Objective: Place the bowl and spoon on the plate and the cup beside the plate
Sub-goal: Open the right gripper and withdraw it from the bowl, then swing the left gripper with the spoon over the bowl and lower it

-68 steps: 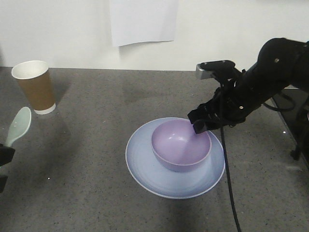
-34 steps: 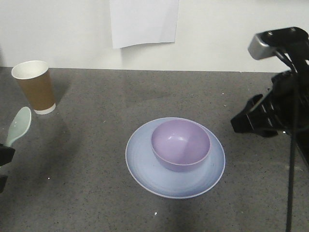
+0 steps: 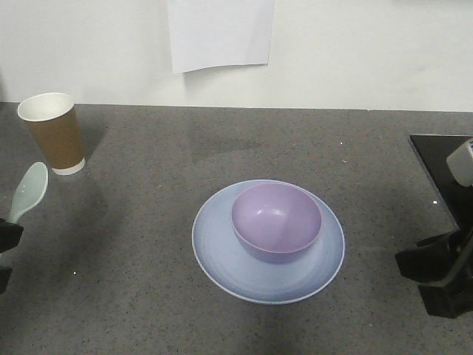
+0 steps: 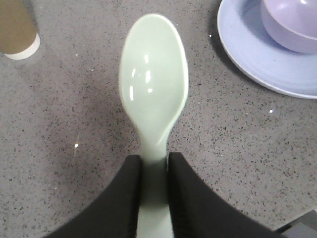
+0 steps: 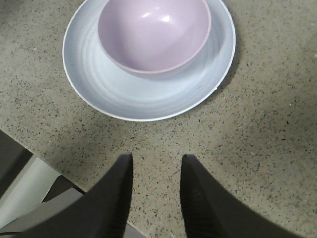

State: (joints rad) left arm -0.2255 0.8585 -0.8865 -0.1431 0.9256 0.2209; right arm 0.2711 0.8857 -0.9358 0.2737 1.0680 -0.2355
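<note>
The lavender bowl (image 3: 276,220) sits on the pale blue plate (image 3: 222,259) at mid-table, slightly right of the plate's centre. The brown paper cup (image 3: 52,132) stands upright at the far left, well apart from the plate. My left gripper (image 4: 154,161) is shut on the handle of the mint-green spoon (image 4: 153,84), which it holds well above the table with the scoop up, in front of the cup (image 4: 17,29). In the front view the spoon (image 3: 28,191) shows at the left edge. My right gripper (image 5: 156,161) is open with nothing in it, near the table's edge and short of the plate (image 5: 124,94) and bowl (image 5: 153,32).
A white sheet of paper (image 3: 219,33) hangs on the back wall. A black panel (image 3: 443,159) lies at the table's right side. The table's edge (image 5: 29,183) runs just beside my right gripper's fingers.
My right arm has drawn back from the bowl's rim to the right and toward the front edge, leaving the bowl on the plate. The left gripper and spoon have not moved.
</note>
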